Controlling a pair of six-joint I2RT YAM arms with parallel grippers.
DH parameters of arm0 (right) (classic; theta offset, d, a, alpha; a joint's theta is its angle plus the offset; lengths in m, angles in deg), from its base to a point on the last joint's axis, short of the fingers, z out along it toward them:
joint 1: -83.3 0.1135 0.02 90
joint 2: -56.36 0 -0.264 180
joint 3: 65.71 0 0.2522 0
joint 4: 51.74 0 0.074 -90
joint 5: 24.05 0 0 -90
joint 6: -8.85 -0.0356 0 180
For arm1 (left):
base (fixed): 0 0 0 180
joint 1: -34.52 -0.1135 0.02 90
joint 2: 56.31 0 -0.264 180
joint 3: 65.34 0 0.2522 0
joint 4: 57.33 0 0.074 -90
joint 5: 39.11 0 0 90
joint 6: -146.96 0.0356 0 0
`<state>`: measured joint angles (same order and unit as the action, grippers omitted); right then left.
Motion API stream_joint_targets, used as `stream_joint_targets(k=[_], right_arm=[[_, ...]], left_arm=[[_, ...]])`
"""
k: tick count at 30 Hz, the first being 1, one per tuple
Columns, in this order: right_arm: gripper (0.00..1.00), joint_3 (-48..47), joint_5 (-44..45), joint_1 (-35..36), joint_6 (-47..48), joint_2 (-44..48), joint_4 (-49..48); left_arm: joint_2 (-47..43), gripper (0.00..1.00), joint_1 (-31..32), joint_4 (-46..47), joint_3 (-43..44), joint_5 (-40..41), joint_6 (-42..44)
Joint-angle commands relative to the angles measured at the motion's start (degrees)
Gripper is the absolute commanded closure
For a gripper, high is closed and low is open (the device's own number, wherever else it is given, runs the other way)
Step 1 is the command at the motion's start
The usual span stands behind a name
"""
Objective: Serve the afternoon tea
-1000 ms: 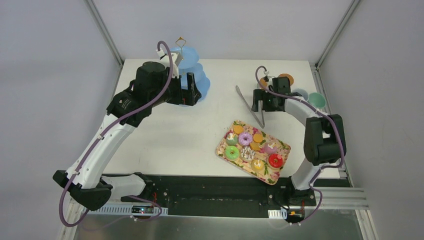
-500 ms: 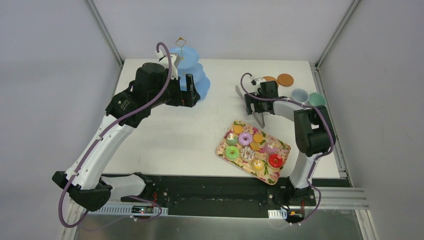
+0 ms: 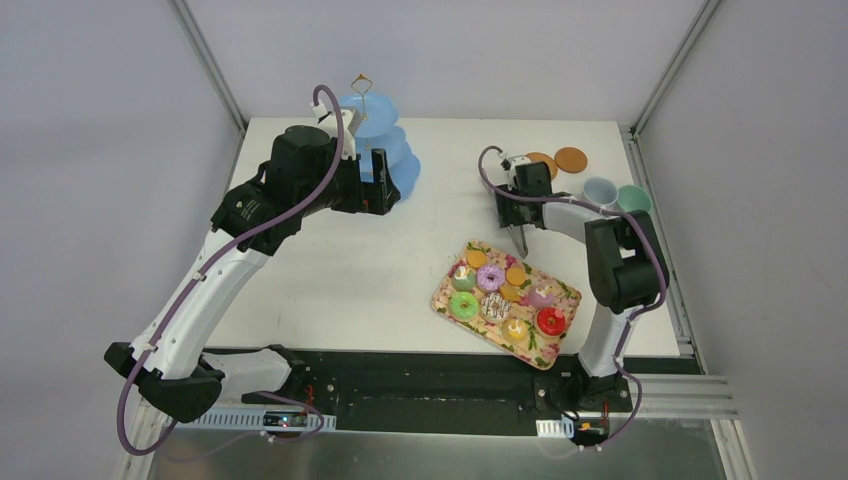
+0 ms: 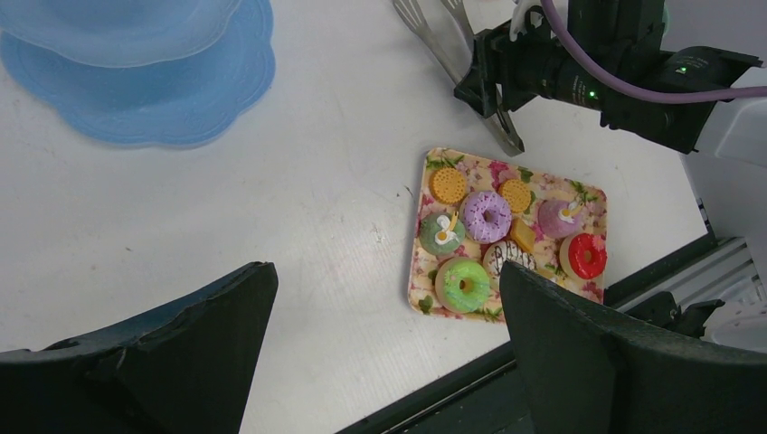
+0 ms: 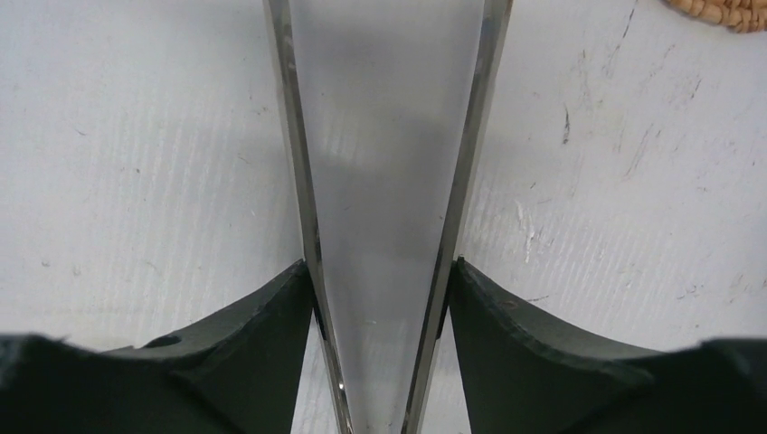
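Toy sweets [image 3: 495, 305], about ten, lay flat, clustered on flowered tray [image 3: 535, 350]: green donut [image 3: 464, 305] at 8 o'clock, red donut [image 3: 551, 320] at 4 o'clock, purple donut [image 3: 490, 277] just off centre, orange biscuits [image 3: 476, 258] toward 12 o'clock.

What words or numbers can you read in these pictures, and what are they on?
No text can be read anywhere.
White mark on the left arm: too small to read.
White stickers on the front rail: too blurred to read.
Dark squiggles on the white donut: icing stripes, not letters.
Tongs in the right claw: plain metal, no writing.
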<state>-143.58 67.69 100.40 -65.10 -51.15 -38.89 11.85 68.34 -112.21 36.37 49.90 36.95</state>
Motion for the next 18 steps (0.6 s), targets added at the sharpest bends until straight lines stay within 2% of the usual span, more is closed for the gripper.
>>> stream_joint_targets(k=[1,8,13,18], right_arm=[[0.43,-4.0,1.8,0.2,-4.4,4.0,5.6],[0.45,-11.7,-1.0,-0.1,-9.9,6.4,19.6],[0.46,-21.0,-7.5,-0.6,-13.7,6.1,33.5],[0.46,-24.0,-10.5,-0.6,-18.5,8.8,39.2]], left_arm=[[-0.4,0.00,0.5,0.9,1.8,-0.2,-0.5],[-1.0,0.00,0.5,1.6,1.2,-0.1,-0.6],[-1.4,0.00,0.5,2.8,0.3,-0.2,-0.7],[-1.0,0.00,0.5,4.7,-0.7,-0.7,-0.7]])
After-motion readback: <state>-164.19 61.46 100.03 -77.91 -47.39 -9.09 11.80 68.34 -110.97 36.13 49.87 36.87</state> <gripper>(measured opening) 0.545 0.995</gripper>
